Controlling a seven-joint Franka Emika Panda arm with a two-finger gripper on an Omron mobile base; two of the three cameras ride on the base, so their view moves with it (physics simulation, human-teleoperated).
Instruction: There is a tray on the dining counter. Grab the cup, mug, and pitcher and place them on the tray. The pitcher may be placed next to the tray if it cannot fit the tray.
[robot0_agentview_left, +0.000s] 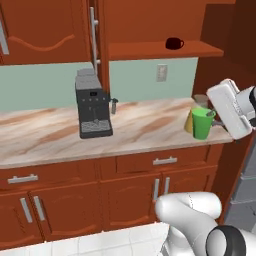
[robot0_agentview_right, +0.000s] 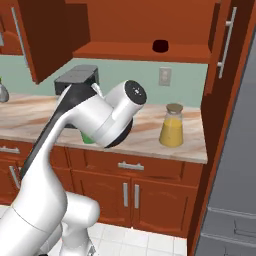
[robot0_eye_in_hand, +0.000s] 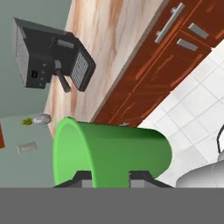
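Note:
My gripper is shut on the bright green cup, which is held upright in the air in front of the marbled wall counter. In the hand view the cup lies across the frame, pinched at its rim between the fingertips of the gripper. A sliver of the cup peeks from under the arm. The pitcher with orange liquid and a tan lid stands on the counter just behind the cup, and part of the pitcher shows beside the cup. The dark red mug sits on the open shelf above; the right base view also has the mug. The tray and the dining counter are out of view.
A black coffee machine stands mid-counter to the left of the cup. Red-brown cabinets hang above and stand below the counter. A tall grey appliance borders the counter on the right. White floor tiles lie below.

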